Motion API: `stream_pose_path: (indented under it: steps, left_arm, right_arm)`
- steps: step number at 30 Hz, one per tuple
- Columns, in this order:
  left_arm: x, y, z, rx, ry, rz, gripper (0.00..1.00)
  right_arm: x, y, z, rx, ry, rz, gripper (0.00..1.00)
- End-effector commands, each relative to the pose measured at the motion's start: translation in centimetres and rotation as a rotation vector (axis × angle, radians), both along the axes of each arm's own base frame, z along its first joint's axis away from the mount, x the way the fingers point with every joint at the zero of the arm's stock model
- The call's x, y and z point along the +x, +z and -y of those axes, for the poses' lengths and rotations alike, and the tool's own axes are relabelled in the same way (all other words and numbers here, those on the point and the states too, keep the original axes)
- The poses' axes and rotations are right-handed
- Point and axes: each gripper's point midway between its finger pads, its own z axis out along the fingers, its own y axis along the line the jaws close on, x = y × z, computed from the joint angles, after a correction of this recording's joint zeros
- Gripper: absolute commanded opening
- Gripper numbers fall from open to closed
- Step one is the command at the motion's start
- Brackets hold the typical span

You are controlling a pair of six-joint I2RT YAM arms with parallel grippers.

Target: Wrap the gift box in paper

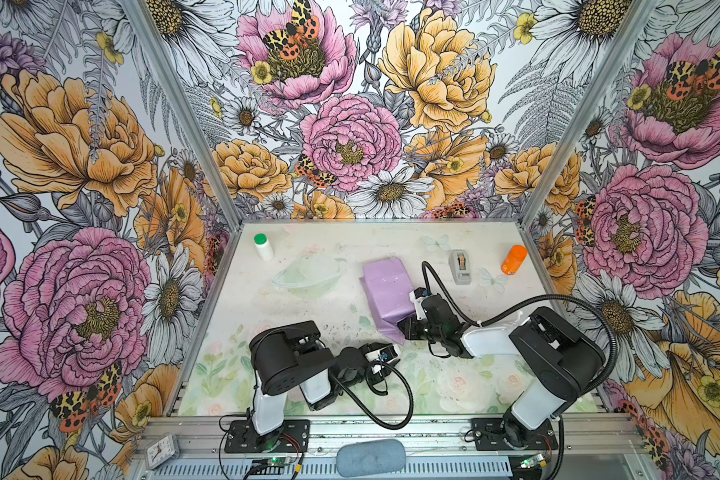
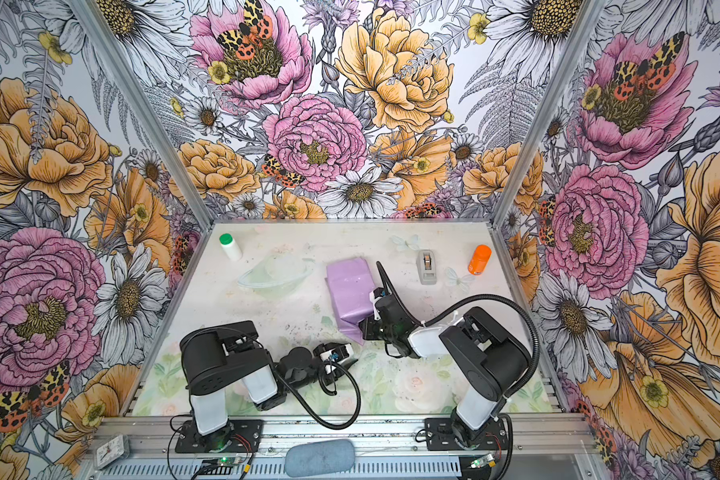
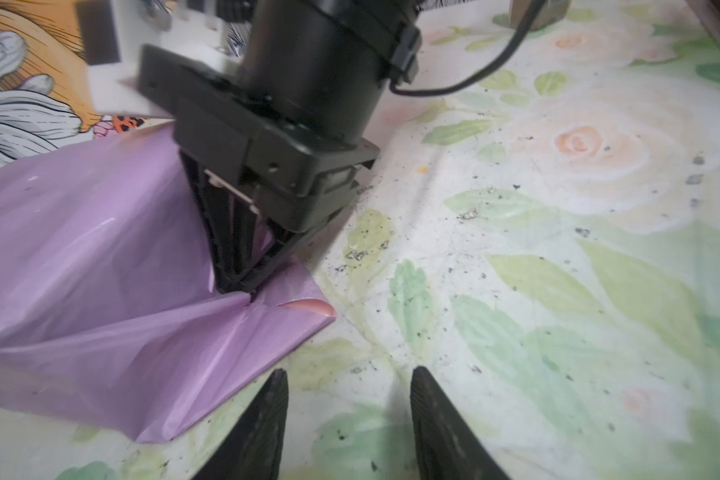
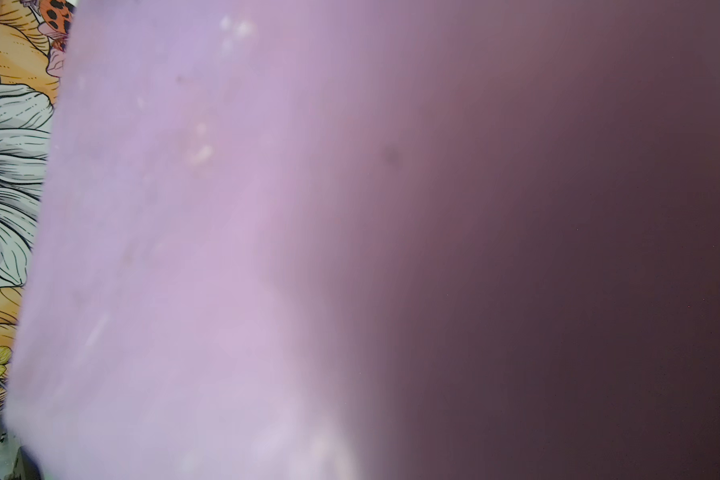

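We judge paper [image 3: 100, 232] thin, limp, easy to tear: R jaws closed on its flap edge, best hold. L jaws open, empty, beside paper.

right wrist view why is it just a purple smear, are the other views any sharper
Right wrist view: the paper sits very close to the lens, unfocused, fading to dark shadow across the frame. Left wrist view: the paper is fairly crisp with thin glare streaks; the right gripper looks slightly soft. Both top views: sharp, evenly lit, walls splayed by the wide lens.
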Motion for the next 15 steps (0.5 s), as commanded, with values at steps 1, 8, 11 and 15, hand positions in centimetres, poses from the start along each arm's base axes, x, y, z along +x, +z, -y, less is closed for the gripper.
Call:
stream_pose_path:
  steps: [1,8,11,15]
  left_arm:
    - [-0.8,2.6,2.2,0.056,-0.08,0.036,0.5]
    - [-1.4,5.4,0.8,0.301,-0.167,0.033,0.5]
    - [-1.4,5.2,-1.9,0.446,-0.214,0.043,0.5]
    - [-1.4,4.6,-4.9,0.595,-0.308,0.081,0.5]
  right_arm:
    - [-0.5,-0.7,0.3,-0.029,0.019,-0.039,0.16]
    - [-0.7,-0.9,0.2,-0.031,0.027,-0.052,0.16]
    - [-0.7,-1.1,0.2,-0.031,0.028,-0.057,0.16]
    - [-0.6,-1.1,0.0,-0.025,0.033,-0.062,0.16]
